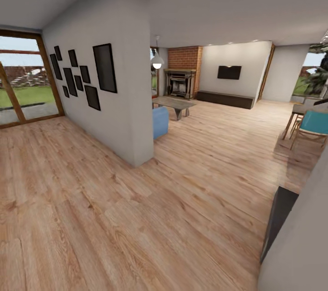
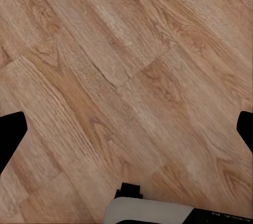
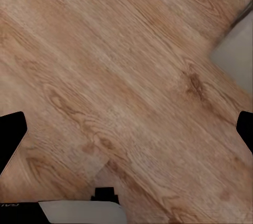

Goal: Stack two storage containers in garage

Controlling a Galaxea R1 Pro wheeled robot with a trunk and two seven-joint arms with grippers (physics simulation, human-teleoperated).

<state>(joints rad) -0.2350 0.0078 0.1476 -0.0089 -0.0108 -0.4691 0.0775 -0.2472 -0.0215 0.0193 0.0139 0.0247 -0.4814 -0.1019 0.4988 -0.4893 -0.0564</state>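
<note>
Living room (image 1: pixel 214 113), light wood-plank floor (image 1: pixel 114 218) beneath both claws: left claw (image 2: pixel 126 129) spread, empty; right claw (image 3: pixel 126 129) likewise. Bins likely light, stiff; grip opposite walls.

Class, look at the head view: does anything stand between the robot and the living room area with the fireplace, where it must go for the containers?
Partly. A white wall juts out on the left, but the wood floor to its right runs open toward the fireplace. No containers are visible yet.
</note>
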